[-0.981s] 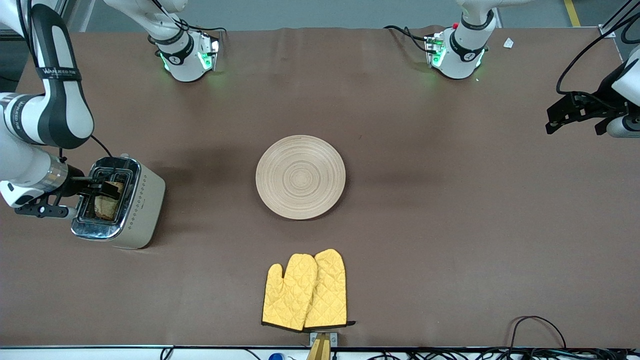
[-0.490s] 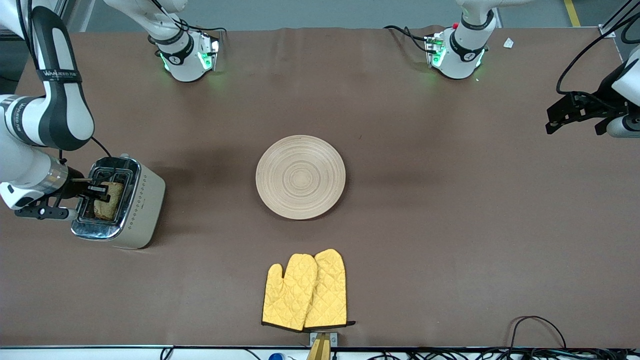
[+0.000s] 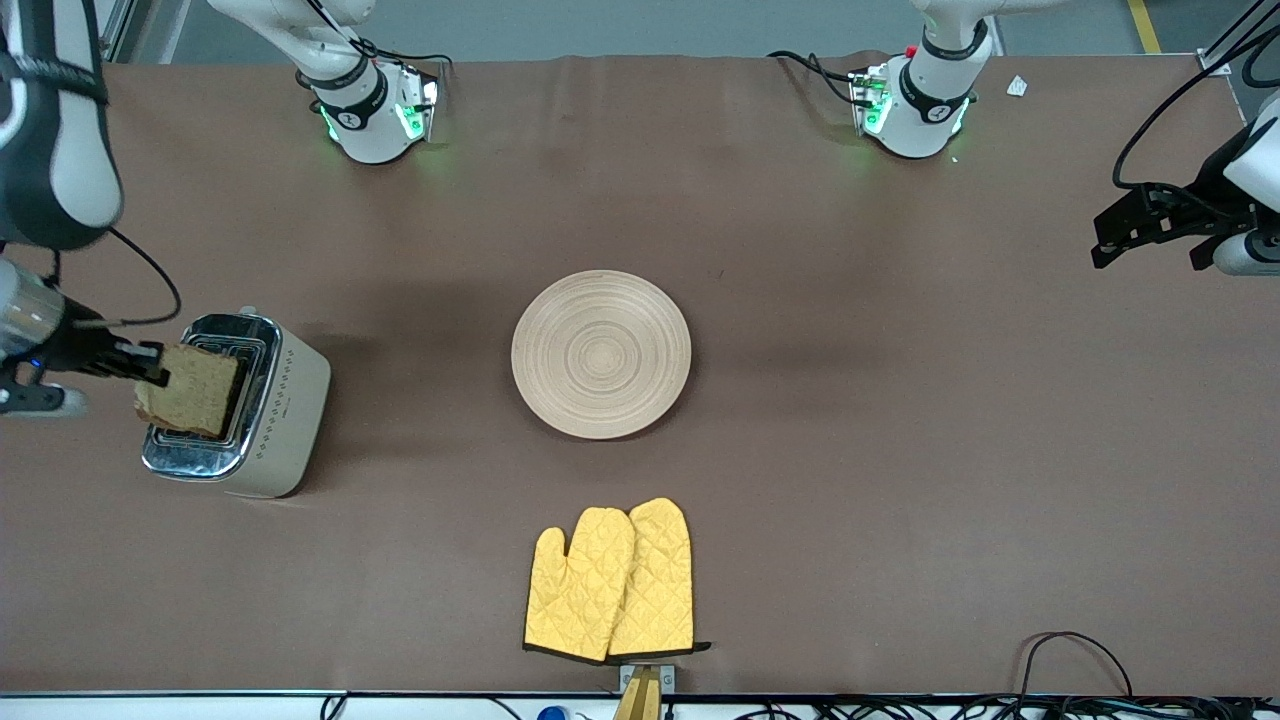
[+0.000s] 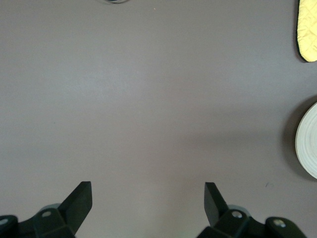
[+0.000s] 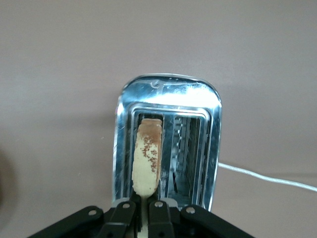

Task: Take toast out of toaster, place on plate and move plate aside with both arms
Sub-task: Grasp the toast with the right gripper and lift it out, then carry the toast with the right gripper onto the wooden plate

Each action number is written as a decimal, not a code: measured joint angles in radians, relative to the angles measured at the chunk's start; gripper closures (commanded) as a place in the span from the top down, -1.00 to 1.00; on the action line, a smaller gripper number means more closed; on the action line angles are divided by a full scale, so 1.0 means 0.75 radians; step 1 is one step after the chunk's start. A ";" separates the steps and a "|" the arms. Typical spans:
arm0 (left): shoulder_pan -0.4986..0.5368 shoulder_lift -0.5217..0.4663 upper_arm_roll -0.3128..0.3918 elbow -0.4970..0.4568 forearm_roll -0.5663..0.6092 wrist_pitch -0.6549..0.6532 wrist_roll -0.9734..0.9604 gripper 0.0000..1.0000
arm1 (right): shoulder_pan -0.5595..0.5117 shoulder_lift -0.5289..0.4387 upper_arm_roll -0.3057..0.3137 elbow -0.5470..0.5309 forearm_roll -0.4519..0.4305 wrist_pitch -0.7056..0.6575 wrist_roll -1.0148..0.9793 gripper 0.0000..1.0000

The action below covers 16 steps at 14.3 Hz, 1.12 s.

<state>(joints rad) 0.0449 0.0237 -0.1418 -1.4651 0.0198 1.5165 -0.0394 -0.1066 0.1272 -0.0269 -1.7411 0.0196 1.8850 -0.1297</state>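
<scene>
Above the toaster [image 3: 240,405], at the right arm's end of the table, the right gripper [image 3: 150,365] pinches the toast [image 3: 190,388] by its top edge. Light and crumbly, it wants a gentle carry to the plate [image 3: 600,353]. The left gripper [image 4: 147,198] waits, fingers wide apart and empty.

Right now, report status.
Right gripper shut on toast, over toaster. Left gripper open, waiting. Plate bare, path unobstructed.
</scene>
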 measured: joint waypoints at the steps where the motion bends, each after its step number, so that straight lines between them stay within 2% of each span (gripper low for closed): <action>1: 0.000 0.000 0.000 0.000 0.000 0.000 0.000 1.00 | 0.008 -0.022 0.007 0.052 0.000 -0.080 -0.004 -0.94; 4: 0.000 0.000 0.000 0.000 0.000 0.000 0.000 1.00 | 0.097 -0.038 0.015 0.214 -0.002 -0.280 0.017 -0.99; 7: 0.000 0.000 0.000 0.000 0.000 0.000 0.000 1.00 | 0.204 -0.029 0.023 0.243 0.048 -0.344 0.183 -0.99; 10: 0.000 0.000 0.000 0.001 0.000 0.000 0.000 1.00 | 0.234 0.019 0.024 0.169 0.366 -0.297 0.241 -0.99; 13: 0.000 0.000 0.000 0.002 0.000 0.000 0.000 1.00 | 0.249 0.084 0.023 -0.008 0.709 -0.063 0.237 -0.99; 16: 0.000 0.000 0.000 0.002 0.000 0.000 0.000 1.00 | 0.359 0.129 0.026 -0.175 1.067 0.146 0.213 -1.00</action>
<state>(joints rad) 0.0452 0.0237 -0.1417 -1.4636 0.0198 1.5165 -0.0394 0.1624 0.2241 -0.0074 -1.8723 0.8195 1.9946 0.0301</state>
